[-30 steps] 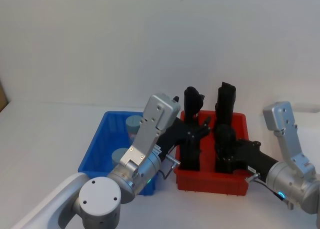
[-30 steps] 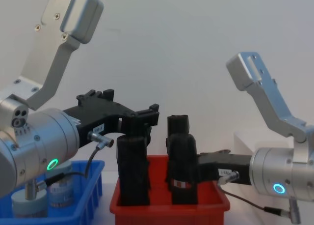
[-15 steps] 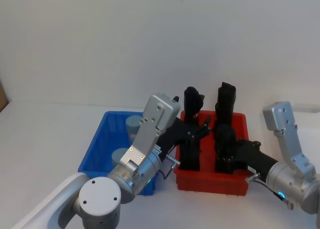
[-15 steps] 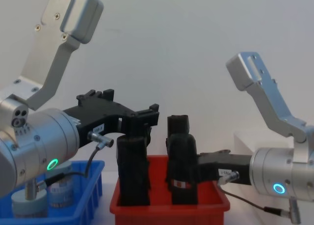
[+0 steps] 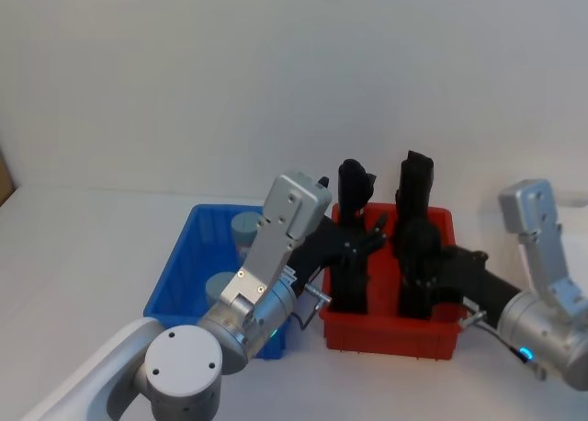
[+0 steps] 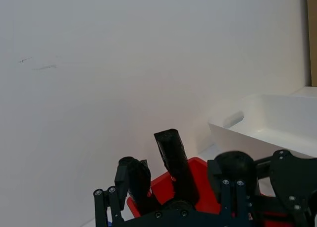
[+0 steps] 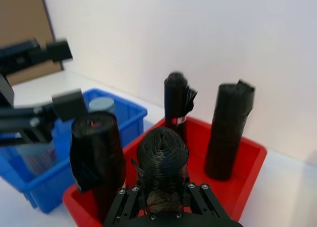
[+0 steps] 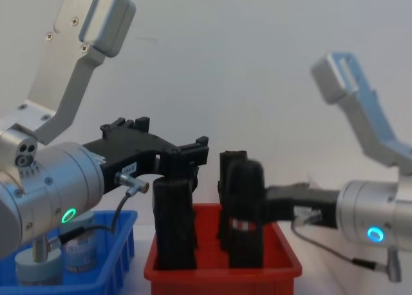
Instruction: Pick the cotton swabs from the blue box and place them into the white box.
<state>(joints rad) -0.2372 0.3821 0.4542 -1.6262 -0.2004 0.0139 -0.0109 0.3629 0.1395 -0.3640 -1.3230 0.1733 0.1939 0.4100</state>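
Observation:
The blue box (image 5: 180, 267) sits at the left, with two cotton swabs tubs inside, one at the back (image 5: 246, 226) and one nearer (image 5: 219, 286); the chest view shows them as tubs (image 8: 37, 266) behind the blue box's wall (image 8: 103, 270). My left gripper (image 5: 366, 238) hangs open and empty above the red bin's left side, past the blue box. My right gripper (image 7: 161, 199) is shut on a black roll (image 7: 162, 152) over the red bin (image 5: 390, 336). The white box (image 6: 233, 134) appears in the left wrist view, beyond the red bin.
Several tall black rolls stand upright in the red bin, such as one at the back (image 5: 354, 184). The red bin stands close against the blue box's right side. A plain white wall rises behind the table.
My right arm has drawn back to the right and raised the black roll it holds a little. The left arm has not moved.

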